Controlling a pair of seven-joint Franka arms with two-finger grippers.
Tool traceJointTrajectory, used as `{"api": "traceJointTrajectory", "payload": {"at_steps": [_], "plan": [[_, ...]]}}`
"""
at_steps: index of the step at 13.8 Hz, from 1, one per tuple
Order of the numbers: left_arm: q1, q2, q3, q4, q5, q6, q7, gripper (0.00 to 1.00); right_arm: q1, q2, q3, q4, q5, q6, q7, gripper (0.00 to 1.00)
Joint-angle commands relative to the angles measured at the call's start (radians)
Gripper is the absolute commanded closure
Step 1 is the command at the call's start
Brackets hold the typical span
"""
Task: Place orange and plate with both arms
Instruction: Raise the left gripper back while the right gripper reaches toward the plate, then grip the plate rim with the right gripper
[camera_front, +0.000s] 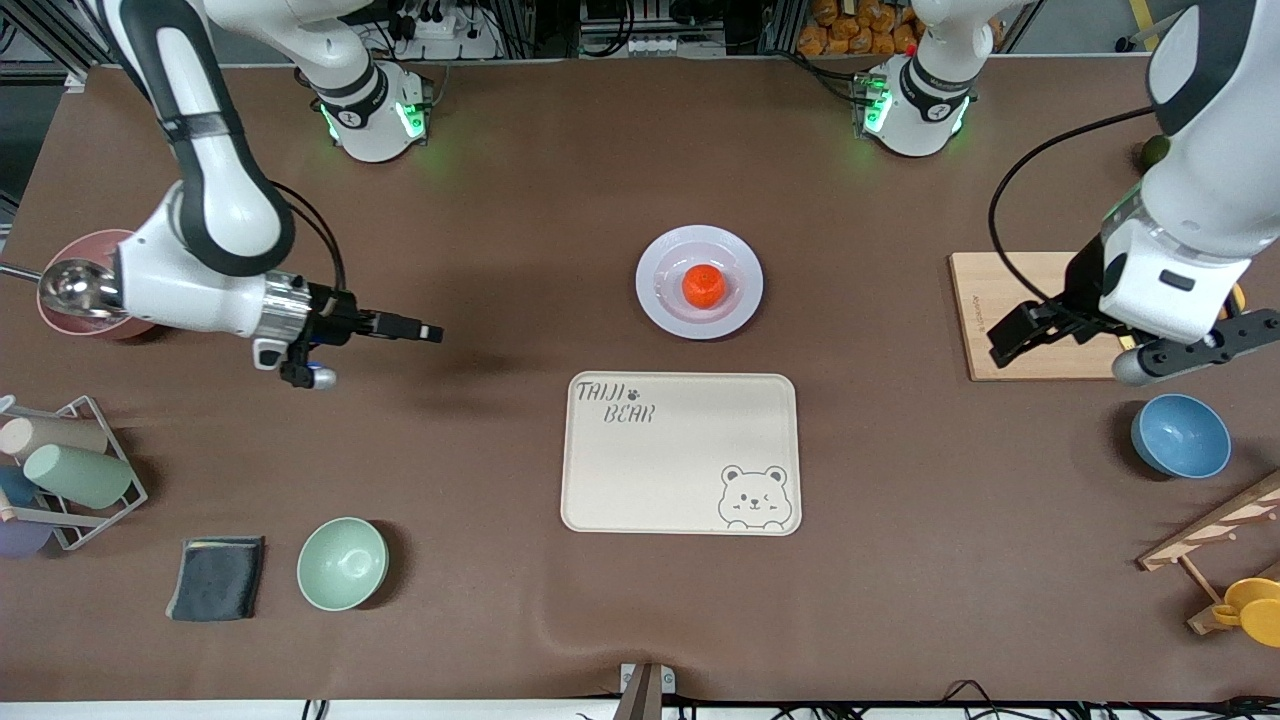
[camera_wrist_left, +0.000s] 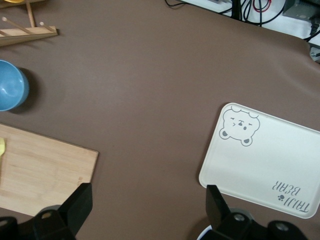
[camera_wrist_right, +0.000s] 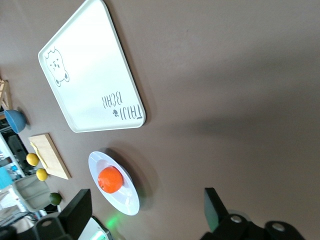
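While the orange (camera_front: 703, 285) sat in the well of the plate (camera_front: 664, 304) at mid-table, the cream bear tray (camera_front: 680, 455) just nearer the front camera held nothing. The right gripper (camera_front: 415, 329), fingers spread wide and empty, hung over bare table toward the right arm's end. The left gripper (camera_front: 1010, 335), jaws likewise wide, hovered over the wooden board (camera_front: 1000, 300), with a blue bowl (camera_front: 1180, 436) nearer the camera.

Bright, even overhead light; soft shadows, sharp focus.

Probably lab: two table-mounted arms (camera_front: 215, 200)
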Motion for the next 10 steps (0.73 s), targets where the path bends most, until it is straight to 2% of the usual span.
{"api": "traceJointTrajectory", "payload": {"at_steps": [1,4,5,7,9,10], "plan": [[0.057,-0.028,-0.018,-0.01,0.005,-0.023,0.092,0.0,0.057,-0.004,-0.008,-0.048,0.103,0.063,-0.034,0.02],[0.035,-0.071,0.041,-0.015,-0.035,-0.023,0.138,0.0,0.175,0.028,-0.008,-0.078,0.221,0.199,-0.058,0.02],[0.006,-0.076,0.073,-0.016,-0.036,-0.025,0.144,0.0,0.233,0.049,-0.008,-0.082,0.3,0.239,-0.098,0.02],[-0.095,-0.094,0.2,-0.02,-0.067,-0.051,0.172,0.0,0.297,0.104,-0.008,-0.08,0.489,0.263,-0.239,0.07],[-0.177,-0.115,0.32,-0.035,-0.12,-0.06,0.21,0.0,0.341,0.137,-0.008,-0.08,0.586,0.261,-0.313,0.11],[-0.205,-0.131,0.356,-0.055,-0.134,-0.06,0.231,0.0,0.37,0.152,-0.008,-0.08,0.626,0.264,-0.314,0.11]]}}
